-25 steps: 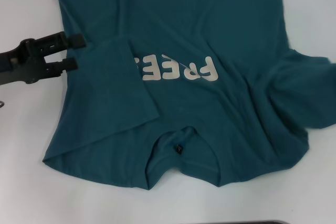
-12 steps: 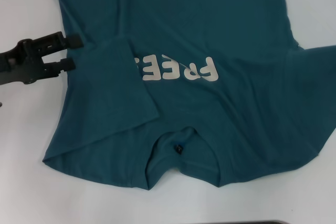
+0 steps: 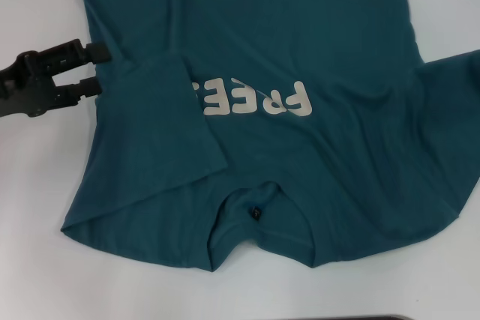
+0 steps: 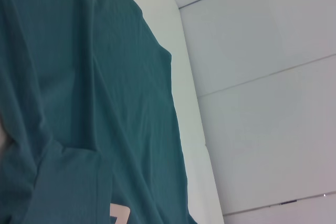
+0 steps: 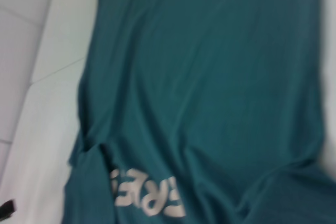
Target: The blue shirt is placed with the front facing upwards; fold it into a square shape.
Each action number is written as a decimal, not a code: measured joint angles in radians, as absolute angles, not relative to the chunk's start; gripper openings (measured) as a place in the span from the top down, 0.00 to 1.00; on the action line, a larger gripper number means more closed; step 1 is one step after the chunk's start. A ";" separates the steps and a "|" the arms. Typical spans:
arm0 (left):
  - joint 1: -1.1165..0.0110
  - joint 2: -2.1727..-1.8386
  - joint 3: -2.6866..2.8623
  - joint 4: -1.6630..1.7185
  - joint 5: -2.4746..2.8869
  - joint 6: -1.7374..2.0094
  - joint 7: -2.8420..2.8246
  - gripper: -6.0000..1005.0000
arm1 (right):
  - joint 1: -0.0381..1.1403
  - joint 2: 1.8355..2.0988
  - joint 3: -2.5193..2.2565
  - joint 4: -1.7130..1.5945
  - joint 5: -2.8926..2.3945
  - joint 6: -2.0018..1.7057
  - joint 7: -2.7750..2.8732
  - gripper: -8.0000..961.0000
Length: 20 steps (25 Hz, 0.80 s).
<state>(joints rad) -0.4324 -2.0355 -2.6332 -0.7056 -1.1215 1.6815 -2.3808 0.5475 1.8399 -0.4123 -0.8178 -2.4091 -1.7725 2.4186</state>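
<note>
A pale, smooth white table fills the head view, matte and unmarked. In the left wrist view a light grey panelled wall with thin dark seams stands past the table's far edge.

The blue shirt lies flat across most of the head view, from the top edge down to the lower middle. It is soft, dark teal cotton with shallow creases running diagonally. Its long axis runs top to bottom in the frame, with the collar toward the bottom and the body going out of the frame at the top. The off-white block letters sit at centre and read upside down from the head camera. One sleeve is folded inward over the chest at centre left, its edge covering the end of the lettering. The other sleeve spreads toward the right edge of the frame, wrinkled.

The left hand, black and hard-edged, sits at the upper left of the head view, its two fingers parted and empty, the tips right at the shirt's side edge. The right hand does not appear in any view.
</note>
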 joint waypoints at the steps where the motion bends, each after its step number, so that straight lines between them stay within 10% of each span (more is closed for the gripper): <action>1: -0.432 -2.035 -2.633 -0.706 -1.121 1.682 -2.381 0.07 | 0.553 1.845 -0.412 -0.818 -2.408 -1.783 2.417 0.95; 20: -0.419 -2.032 -2.677 -0.706 -1.121 1.677 -2.381 0.07 | 0.627 1.869 -0.501 -0.816 -2.408 -1.867 2.411 0.92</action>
<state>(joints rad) -0.4195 -2.0324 -2.6771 -0.7055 -1.1213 1.6771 -2.3807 0.6272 1.8692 -0.5011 -0.8161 -2.4078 -1.8669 2.4114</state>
